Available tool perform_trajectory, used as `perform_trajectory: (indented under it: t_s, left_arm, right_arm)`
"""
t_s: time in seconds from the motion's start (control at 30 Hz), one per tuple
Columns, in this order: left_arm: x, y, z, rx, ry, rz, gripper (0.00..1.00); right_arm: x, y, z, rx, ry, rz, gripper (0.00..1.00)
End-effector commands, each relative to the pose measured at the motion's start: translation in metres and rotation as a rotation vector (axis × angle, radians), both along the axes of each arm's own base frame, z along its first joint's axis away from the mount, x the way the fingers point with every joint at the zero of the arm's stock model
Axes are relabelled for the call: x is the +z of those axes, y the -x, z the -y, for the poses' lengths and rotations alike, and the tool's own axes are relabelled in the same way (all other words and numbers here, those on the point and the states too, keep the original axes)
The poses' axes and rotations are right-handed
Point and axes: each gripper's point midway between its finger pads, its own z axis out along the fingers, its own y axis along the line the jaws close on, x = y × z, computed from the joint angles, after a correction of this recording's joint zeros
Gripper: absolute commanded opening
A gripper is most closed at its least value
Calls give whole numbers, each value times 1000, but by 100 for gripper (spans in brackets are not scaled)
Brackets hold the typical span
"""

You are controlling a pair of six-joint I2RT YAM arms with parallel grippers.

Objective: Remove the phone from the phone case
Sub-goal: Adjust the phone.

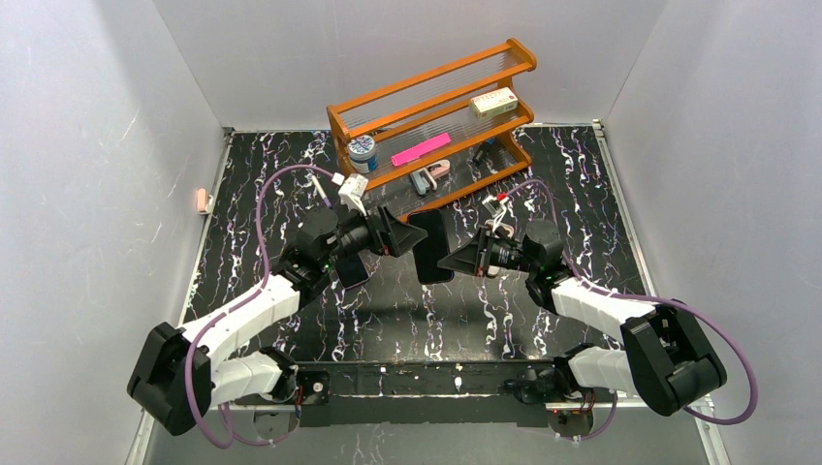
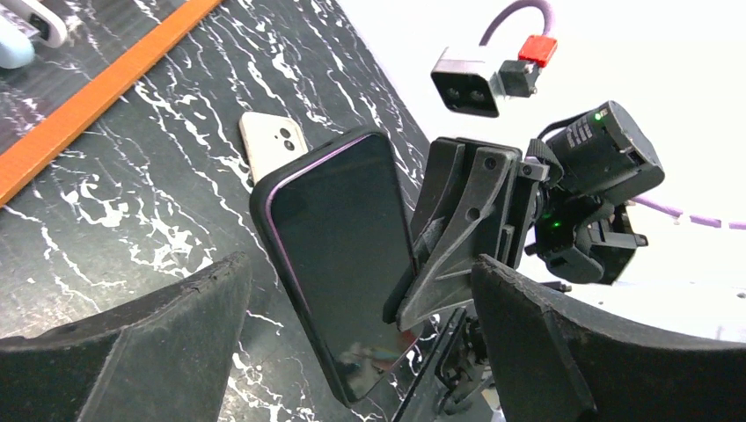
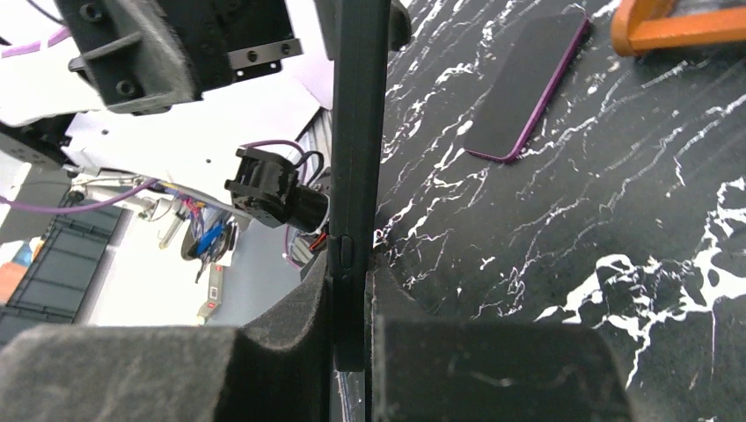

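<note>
1. On the left, the left gripper [image 2: 359, 262] has its jaws wide apart, flanking the phone [image 2: 339, 255] without touching it.
2. Between the arms, the phone looks seated in the phone case [image 3: 356, 132], held above the worktop [image 1: 582, 174].
3. Rightward, the right gripper [image 3: 350, 290] is clamped on the cased phone's edge.
4. Best next: the left should pinch only a free case corner and peel it away from that clamp.
</note>
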Motion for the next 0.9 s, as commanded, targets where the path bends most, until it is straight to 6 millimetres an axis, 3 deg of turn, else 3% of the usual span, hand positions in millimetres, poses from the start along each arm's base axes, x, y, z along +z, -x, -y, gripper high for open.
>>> perform_trajectory:
  t_s: [0.0,0.23,0.37,0.6,0.73,0.77,0.87]
  left_arm:
    - [28,17,8,-132,107,36,82]
    - [42,28,17,-243,176,20,64]
    - [53,33,19,-285,197,32,46]
    - [62,42,22,-356,206,43,23]
    - [66,47,22,-376,211,50,1]
    - [66,45,21,-364,216,48,0]
    - [68,35,16,-271,241,27,0]
  right_arm:
    - [59,3,-5,85,-116,204,1]
    - [78,12,-6,171,-153,271,1]
    - [82,13,-8,207,-152,291,1]
    - [83,12,-13,292,-133,301,1]
    - [80,3,-17,304,-100,287,1]
    - [80,1,-18,297,-94,285,1]
    - [81,-6,-19,256,-86,279,22]
